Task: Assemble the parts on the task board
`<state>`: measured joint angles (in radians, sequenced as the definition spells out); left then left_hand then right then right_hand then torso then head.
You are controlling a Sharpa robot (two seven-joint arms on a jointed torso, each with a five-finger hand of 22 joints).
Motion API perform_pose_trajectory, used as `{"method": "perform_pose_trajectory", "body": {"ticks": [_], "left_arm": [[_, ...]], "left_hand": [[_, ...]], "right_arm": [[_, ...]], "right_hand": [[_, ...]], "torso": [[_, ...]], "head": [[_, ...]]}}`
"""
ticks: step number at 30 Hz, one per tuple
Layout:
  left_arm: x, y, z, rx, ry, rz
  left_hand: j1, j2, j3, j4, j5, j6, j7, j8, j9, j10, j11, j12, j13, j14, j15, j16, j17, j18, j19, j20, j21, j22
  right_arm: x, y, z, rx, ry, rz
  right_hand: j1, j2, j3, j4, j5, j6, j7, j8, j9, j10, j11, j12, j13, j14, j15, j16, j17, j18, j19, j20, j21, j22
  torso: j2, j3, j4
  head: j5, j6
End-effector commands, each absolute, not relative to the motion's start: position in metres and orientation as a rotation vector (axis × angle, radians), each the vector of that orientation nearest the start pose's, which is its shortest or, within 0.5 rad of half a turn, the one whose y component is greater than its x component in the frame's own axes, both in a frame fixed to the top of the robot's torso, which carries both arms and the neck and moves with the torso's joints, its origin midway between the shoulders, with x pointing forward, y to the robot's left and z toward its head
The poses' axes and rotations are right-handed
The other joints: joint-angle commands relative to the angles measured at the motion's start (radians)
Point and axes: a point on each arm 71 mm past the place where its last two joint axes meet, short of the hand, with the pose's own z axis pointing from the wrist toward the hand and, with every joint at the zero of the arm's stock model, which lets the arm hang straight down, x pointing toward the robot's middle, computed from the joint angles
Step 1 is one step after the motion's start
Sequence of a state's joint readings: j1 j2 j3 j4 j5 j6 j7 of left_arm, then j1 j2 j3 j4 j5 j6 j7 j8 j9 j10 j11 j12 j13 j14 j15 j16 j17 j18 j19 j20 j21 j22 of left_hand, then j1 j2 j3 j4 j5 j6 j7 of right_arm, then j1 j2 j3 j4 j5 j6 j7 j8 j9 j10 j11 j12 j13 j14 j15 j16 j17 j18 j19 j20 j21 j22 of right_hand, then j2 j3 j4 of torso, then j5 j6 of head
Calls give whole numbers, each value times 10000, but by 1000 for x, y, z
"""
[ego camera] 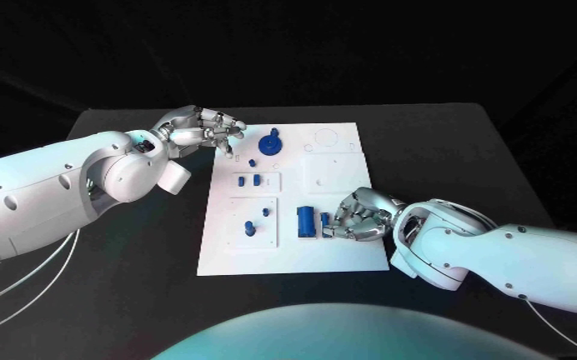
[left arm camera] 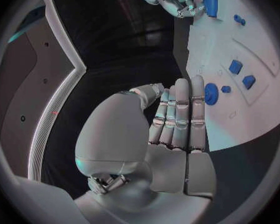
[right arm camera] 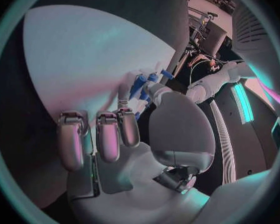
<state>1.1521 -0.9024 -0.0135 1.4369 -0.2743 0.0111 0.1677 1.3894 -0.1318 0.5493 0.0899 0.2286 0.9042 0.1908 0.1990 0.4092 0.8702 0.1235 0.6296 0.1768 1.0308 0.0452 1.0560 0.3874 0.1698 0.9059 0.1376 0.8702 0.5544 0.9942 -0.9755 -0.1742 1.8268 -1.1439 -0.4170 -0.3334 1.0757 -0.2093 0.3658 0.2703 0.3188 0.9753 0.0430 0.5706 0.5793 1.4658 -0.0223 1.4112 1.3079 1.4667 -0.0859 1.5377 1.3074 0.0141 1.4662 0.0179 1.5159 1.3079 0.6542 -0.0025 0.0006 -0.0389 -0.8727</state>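
Right hand (ego camera: 361, 218) is sitting on the near right part of the task board (ego camera: 343, 256), fingers curling around a small blue piece (ego camera: 324, 220) just beside the bigger blue block (ego camera: 305, 222), so it's probably seating that part. Left hand (ego camera: 202, 132) is hovering by the board's far left corner, fingers apart, holding nothing, near the round blue gear (ego camera: 272, 142). Next move probably needs careful lining up before pressing down.

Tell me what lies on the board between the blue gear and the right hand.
In the head view, between the blue gear and the right hand lie bare white task board with empty recesses; the long blue block sits beside the hand.
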Motion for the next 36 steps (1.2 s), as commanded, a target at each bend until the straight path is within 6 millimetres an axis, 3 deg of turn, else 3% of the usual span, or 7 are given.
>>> {"method": "perform_pose_trajectory", "body": {"ticks": [1, 11, 18, 29, 36], "left_arm": [[486, 243, -209, -9031, 18403, -14782], [486, 243, -209, -9030, 18402, -14785], [486, 243, -209, -9031, 18400, -14781], [486, 242, -209, -9026, 18388, -14789], [487, 243, -209, -9145, 18132, -14846]], "left_hand": [[-13, 26, 51, -17, 35, -59, -20, -48, 12, -62, -6, -35, -11, -5, 48, -62, 14, 135, 16, 73, -40, -17], [-20, 33, 55, -8, 36, -60, -19, -48, 17, -63, -4, -36, -11, -4, 50, -63, 17, 135, 15, 75, -41, -18], [-20, 33, 55, -8, 36, -60, -19, -48, 17, -63, -4, -36, -11, -4, 50, -63, 17, 135, 15, 75, -41, -18], [-20, 33, 55, -8, 36, -60, -19, -48, 17, -63, -4, -36, -11, -4, 50, -63, 17, 135, 15, 75, -41, -18], [-110, 23, 41, 63, 26, -76, -10, -59, 46, -74, 9, -40, -15, -10, 68, -72, 35, 131, 4, 93, -67, -32]], "right_arm": [[357, -196, -296, 3295, 21001, 6845], [358, -194, -298, 3136, 21091, 6790], [359, -195, -299, 2946, 21112, 6691], [357, -193, -293, 3217, 20597, 7333], [358, -190, -278, 4011, 19900, 8780]], "right_hand": [[56, 21, -24, -15, 20, 66, 7, -45, 11, 290, -70, 65, 1445, 927, -65, 39, 2126, -43, 952, -55, 43, 2497], [299, 25, -26, -115, 23, 76, -15, -58, 21, 301, -87, 83, 1464, 931, -75, 48, 2142, -44, 954, -61, 51, 2499], [892, 54, 249, -384, 69, 81, -57, -113, 15, 305, -124, 89, 1481, 932, -104, 50, 2146, -50, 959, -81, 80, 2506], [714, 19, 234, -191, 43, 101, -14, -147, 6, 295, -93, 66, 1469, 925, -87, 32, 2117, -35, 945, -75, 6, 2487], [619, -69, 180, -37, 47, -110, 82, -315, -43, 238, -16, -27, 1409, 897, -30, -40, 1997, 2, 906, -40, -190, 2435]], "torso": [[-5, -7, 8], [-1, -10, 24], [0, 0, 9], [-13, 0, -5], [-93, -45, -15]], "head": [[-19, 1], [-43, 1], [1, 1], [2, 1], [-27, 1]]}}
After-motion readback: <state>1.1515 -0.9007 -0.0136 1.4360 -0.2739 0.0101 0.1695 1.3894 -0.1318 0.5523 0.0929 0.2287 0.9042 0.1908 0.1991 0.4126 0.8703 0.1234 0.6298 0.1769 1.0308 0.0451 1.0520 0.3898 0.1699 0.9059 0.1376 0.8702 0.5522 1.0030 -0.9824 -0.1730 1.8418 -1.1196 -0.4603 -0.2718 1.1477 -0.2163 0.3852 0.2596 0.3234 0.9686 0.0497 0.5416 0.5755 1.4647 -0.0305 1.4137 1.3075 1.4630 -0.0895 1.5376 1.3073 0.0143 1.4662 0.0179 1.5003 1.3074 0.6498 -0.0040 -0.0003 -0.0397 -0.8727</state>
